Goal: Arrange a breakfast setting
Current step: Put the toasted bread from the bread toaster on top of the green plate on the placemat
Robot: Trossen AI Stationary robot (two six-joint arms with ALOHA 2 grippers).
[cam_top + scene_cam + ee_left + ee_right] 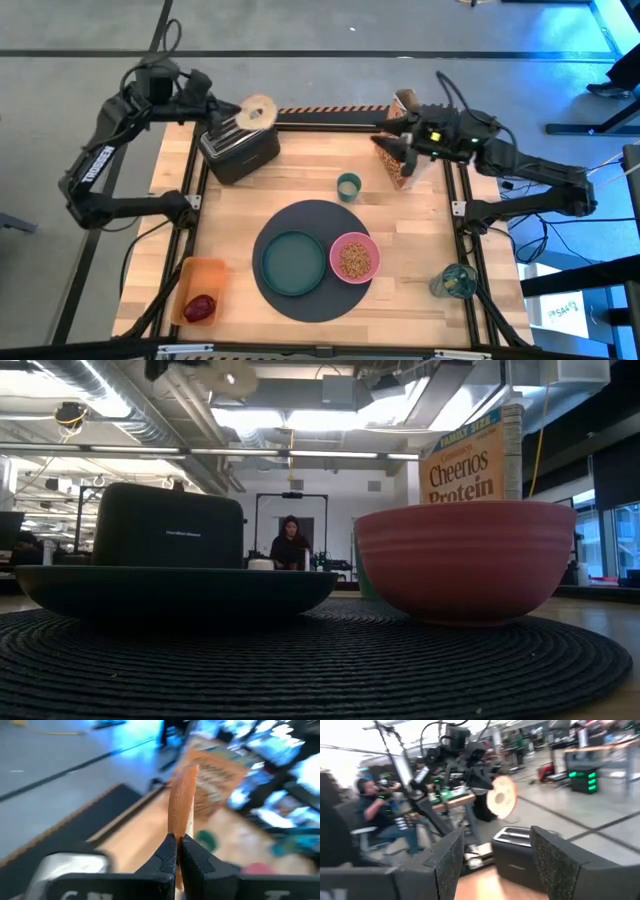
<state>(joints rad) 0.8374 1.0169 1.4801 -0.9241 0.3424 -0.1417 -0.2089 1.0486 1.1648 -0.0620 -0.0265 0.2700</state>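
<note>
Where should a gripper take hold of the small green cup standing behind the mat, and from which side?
Grip the small green cup across its rim from straight above, jaws spanning opposite walls. It stands upright, mouth open to the top, apart from the dark grey mat and toaster. The right gripper, open beside the cereal box, looks closer; the left gripper holds the bagel half.

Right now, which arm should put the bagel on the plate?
Left. The left gripper is already shut on the bagel half, above the toaster. The teal plate on the mat lies bare. The right gripper is open and empty by the cereal box.
</note>
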